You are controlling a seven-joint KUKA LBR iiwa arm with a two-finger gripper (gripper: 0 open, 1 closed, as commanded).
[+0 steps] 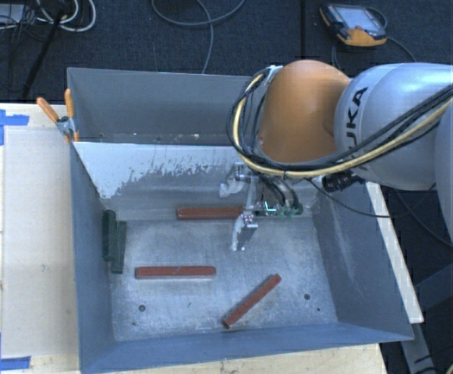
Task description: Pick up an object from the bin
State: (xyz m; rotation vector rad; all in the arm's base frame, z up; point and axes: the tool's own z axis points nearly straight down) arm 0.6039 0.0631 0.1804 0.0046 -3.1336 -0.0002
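Bin (pixel 210 123): grey metal with sloped walls. Its floor is sparsely filled, so I have room to come in without crowding anything.
Arm (pixel 398 123): enters from the right, and its orange wrist cover hides much of what is below. I judge alignment from the little that shows under it.
Gripper (pixel 245 220): low over the back-centre floor, at the right end of the top stick. I cannot tell from here whether the claw is spread or pressed together, and nothing shows pinched in it.
Top stick (pixel 207 213): red-brown, lying flat and crosswise near the foot of the back slope. It is the nearest thing and my likely pick. I would shift left toward its middle, since an end grab may let it swing. I would close across its narrow width and go down straight.
Mid stick (pixel 175 272): same kind, parallel, well apart toward the front. Fallback.
Slanted stick (pixel 251 301): lies diagonally at front right, clear of the descent.
Green block (pixel 115 240): dark, by the left wall, far off. I ignore it.
Risk: the back slope is near, so I keep the wrist clear of it.
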